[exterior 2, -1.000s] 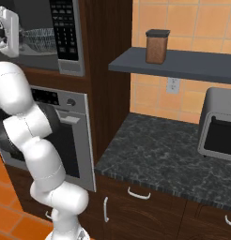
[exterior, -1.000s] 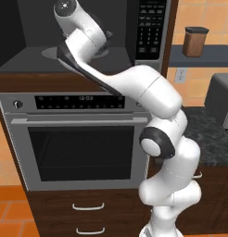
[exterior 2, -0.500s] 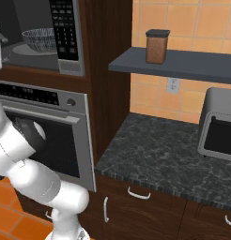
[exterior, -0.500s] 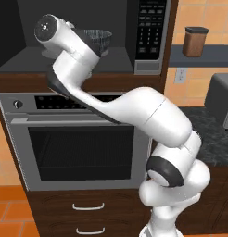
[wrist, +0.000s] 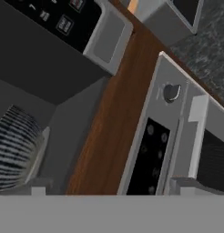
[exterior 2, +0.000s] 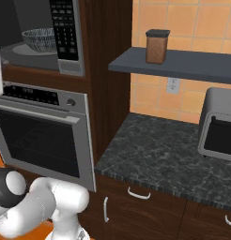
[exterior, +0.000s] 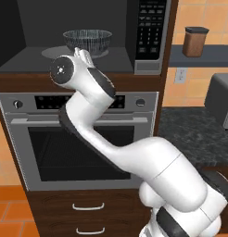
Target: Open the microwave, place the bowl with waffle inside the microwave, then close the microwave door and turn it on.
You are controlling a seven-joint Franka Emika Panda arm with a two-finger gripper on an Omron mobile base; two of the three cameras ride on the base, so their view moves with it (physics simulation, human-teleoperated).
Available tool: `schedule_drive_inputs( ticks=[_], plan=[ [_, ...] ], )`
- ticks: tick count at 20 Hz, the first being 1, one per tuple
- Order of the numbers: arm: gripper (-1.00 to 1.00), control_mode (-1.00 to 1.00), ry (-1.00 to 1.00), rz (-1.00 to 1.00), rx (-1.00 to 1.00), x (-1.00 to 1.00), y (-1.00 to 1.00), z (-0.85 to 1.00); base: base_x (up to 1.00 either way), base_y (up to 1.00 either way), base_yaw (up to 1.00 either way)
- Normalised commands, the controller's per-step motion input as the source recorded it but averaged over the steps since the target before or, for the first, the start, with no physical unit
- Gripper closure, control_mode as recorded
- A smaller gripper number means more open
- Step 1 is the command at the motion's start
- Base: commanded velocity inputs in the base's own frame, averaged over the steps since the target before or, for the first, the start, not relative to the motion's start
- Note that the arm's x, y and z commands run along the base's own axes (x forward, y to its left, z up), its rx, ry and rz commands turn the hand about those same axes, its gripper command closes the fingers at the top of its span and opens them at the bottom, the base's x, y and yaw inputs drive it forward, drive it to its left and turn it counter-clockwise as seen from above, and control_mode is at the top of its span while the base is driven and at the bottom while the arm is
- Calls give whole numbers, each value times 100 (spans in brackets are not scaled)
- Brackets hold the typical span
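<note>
The bowl sits on the turntable inside the open microwave, at about 9 o'clock from the keypad panel. The gripper, just outside the cavity above the oven, is spread wide and holds nothing.

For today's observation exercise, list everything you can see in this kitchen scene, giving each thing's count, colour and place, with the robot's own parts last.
microwave: one, black and steel, built in above the oven, cavity open.
bowl: one, grey-and-white striped, on the turntable inside the microwave.
wall oven: one, steel with dark window, below the microwave.
canister: one, brown with dark lid, on the grey shelf.
countertop appliance: one, grey, on the dark speckled counter.
drawers: dark wood, below the oven.
arm: one, white, in front of the oven.
</note>
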Motion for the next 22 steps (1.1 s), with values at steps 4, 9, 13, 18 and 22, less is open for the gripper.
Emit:
schedule_drive_inputs(
  ticks=[4, 9, 13, 18, 22],
  plan=[
    [-100, -100, -7, 0, -35, -49, 0, -44, 0, 0, 0],
    [-100, -100, -18, 0, -55, -60, 29, -2, 0, 0, 0],
    [-100, -100, -22, 0, -60, -20, 70, -4, 0, 0, 0],
    [-100, -100, -9, 0, -41, -50, 83, 0, 0, 0, 0],
    [-100, -100, -7, 0, -32, -44, 93, 0, 0, 0, 0]
  ],
)
